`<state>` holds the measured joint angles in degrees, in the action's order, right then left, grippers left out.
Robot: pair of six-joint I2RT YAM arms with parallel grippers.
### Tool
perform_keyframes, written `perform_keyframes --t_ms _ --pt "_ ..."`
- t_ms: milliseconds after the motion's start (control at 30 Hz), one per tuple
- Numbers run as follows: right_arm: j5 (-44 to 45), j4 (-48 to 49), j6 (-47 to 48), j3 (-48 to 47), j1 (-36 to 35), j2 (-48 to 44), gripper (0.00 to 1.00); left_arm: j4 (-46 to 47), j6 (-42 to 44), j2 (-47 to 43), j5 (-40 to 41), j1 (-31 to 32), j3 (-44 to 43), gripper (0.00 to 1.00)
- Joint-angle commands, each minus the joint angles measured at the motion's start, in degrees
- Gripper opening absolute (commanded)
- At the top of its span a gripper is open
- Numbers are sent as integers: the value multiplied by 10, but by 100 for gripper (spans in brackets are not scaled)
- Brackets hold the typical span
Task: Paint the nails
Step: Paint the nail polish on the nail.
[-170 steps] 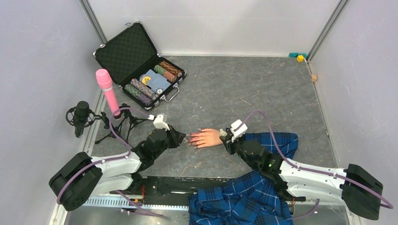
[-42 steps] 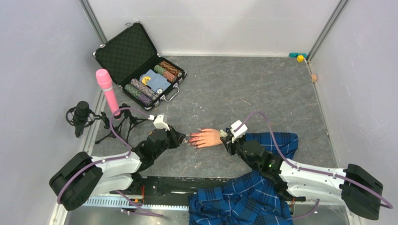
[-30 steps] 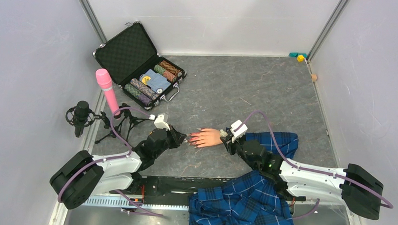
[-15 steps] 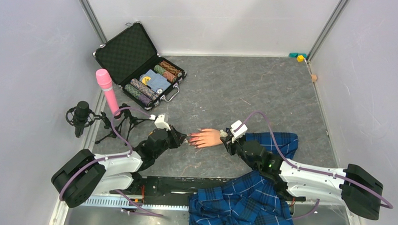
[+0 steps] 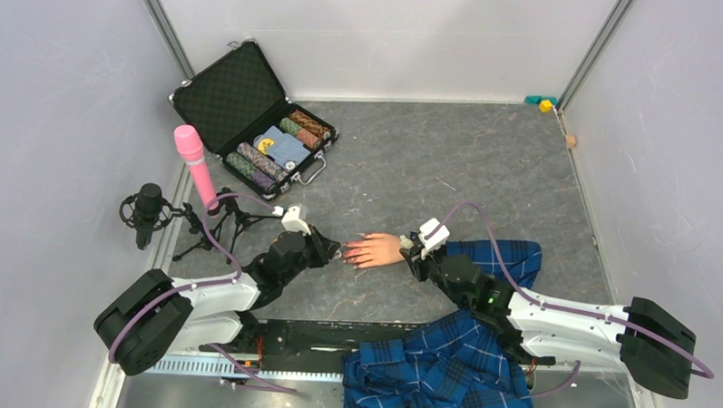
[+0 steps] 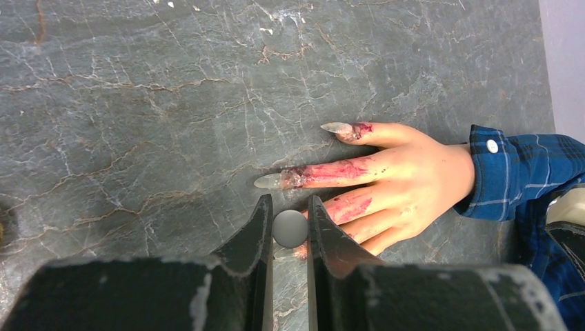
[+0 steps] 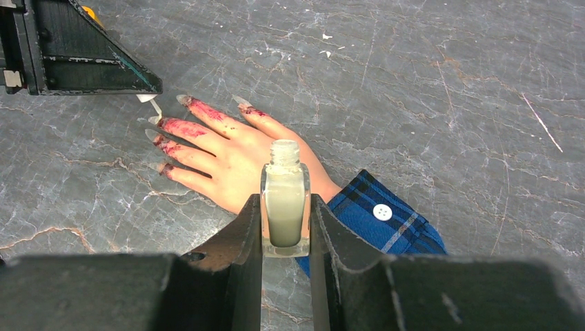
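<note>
Grey marbled desk [image 5: 450, 153], white walls around. Near its front edge, midway along, lies a mannequin hand [image 6: 414, 176], red-smeared nails [image 6: 268, 181] toward the left edge. They look stiff and thin. The hand seems light and apt to slide, so I'd steady it at the cuff [image 7: 386, 221]. My left tool [image 6: 290, 210] clamps the brush cap [image 6: 290, 228]. My right tool [image 7: 284, 203] clamps an open bottle [image 7: 283, 214] with pale polish inside.
</note>
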<state>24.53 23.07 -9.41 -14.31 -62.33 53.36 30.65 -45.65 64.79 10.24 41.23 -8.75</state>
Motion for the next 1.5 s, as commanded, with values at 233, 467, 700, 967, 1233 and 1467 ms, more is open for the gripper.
perform_keyframes --t_ms 233,467,700,967,1233,1467 --pt "7 34 -3 -3 2 0 0 43 -11 6 -2 2 -20 2" --pt "7 33 -4 -2 2 0 0 53 -12 8 -9 2 -20 2" --pt "9 32 -4 -1 2 -4 0 41 -14 -16 -6 2 -14 2" --pt "10 33 -5 1 2 -4 0 -34 -8 -80 23 2 -5 2" --pt "5 36 -7 -1 2 0 0 -69 4 -82 39 2 -8 2" --pt "6 36 -6 0 2 0 0 -67 8 -71 43 2 -11 2"
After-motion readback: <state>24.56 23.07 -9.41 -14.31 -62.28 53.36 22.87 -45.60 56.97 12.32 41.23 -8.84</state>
